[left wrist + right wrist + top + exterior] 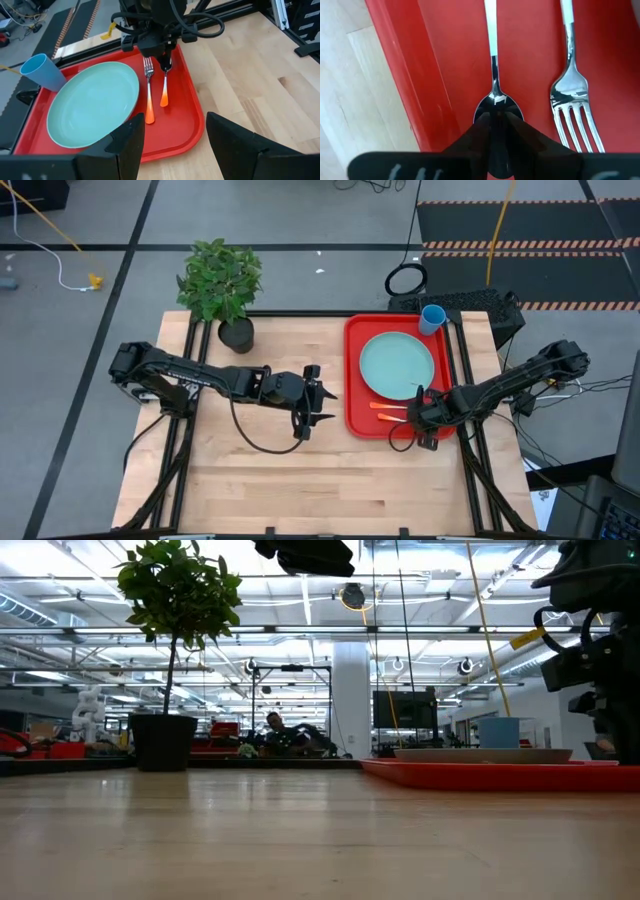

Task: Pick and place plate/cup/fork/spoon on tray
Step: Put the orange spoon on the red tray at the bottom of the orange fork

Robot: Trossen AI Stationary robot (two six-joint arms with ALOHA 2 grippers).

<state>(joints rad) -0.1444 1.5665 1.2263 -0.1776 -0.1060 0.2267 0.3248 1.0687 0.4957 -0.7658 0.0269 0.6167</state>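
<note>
The red tray [352,380] lies on the table's right half. On it sits the turquoise plate [396,365]. The blue cup [432,318] stands at the tray's far right corner. Along the tray's near side, the orange-handled fork [148,85] and the spoon [164,90] lie side by side, handles toward the table's left. My right gripper [498,120] stands over the spoon's bowl, slightly open. My left gripper [320,408] hangs open above the bare wood left of the tray, holding nothing. My right gripper has its two fingers slightly apart over the spoon's bowl [498,106], at the end away from the handle. The fingertips hide part of the bowl. The fingers point steeply down from above. The spoon runs level along the tray floor; I cannot tell whether it rests there.
A potted plant [222,285] stands at the table's far left corner. A black device [470,305] sits beyond the tray's far right. Bare wood [270,470] stretches across the table's left and near parts. The tray's raised rim [395,65] runs close beside the spoon.
</note>
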